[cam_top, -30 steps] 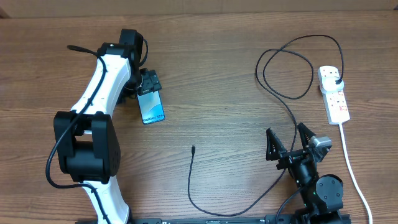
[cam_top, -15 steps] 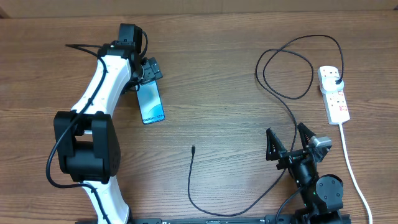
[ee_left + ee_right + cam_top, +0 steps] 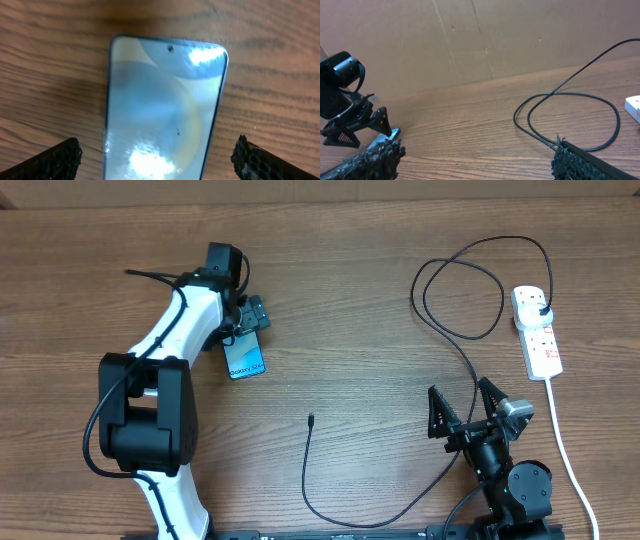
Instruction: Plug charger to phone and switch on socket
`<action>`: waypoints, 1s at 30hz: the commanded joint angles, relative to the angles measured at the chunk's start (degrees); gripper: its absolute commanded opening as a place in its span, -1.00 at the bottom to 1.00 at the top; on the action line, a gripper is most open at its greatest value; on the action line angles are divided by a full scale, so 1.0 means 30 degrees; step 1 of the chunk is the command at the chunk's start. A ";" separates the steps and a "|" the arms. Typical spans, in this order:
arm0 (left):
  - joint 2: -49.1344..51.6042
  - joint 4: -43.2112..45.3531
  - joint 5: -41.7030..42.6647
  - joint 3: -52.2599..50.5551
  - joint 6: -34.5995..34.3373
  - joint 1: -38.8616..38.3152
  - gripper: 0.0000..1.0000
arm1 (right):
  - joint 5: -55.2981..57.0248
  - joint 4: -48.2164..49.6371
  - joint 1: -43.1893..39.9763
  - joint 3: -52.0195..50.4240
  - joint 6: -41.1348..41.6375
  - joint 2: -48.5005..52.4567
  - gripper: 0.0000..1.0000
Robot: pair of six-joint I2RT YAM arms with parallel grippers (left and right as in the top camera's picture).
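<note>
The phone (image 3: 246, 357) lies flat on the wooden table, light blue screen up; it fills the left wrist view (image 3: 160, 110). My left gripper (image 3: 248, 320) is open, its fingers straddling the phone's far end without touching it (image 3: 157, 160). The black charger cable (image 3: 455, 330) loops from its plug in the white power strip (image 3: 537, 330) down to a free connector tip (image 3: 311, 419) on the table. My right gripper (image 3: 462, 408) is open and empty at the front right (image 3: 475, 160), with the cable (image 3: 570, 100) ahead of it.
The power strip's thick white cord (image 3: 565, 450) runs down the right side past the right arm's base. A cardboard wall (image 3: 495, 35) stands behind the table's far edge.
My left gripper has shifted right and turned at the phone's far end. The phone, the cable and the right arm have not moved.
</note>
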 commanded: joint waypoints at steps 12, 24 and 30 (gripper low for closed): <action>0.0204 0.0080 0.0233 -0.0918 -0.0313 -0.0219 1.00 | -0.0044 0.0146 -0.0036 -0.0204 -0.0073 -0.0175 1.00; 0.0204 -0.1209 0.0240 -0.0918 -0.0299 -0.0219 0.94 | -0.0044 0.0138 -0.0036 -0.0204 -0.0073 -0.0175 1.00; 0.0204 -0.1042 0.0233 -0.0918 -0.0299 -0.0219 1.00 | -0.0044 0.0146 -0.0036 -0.0204 -0.0073 -0.0175 1.00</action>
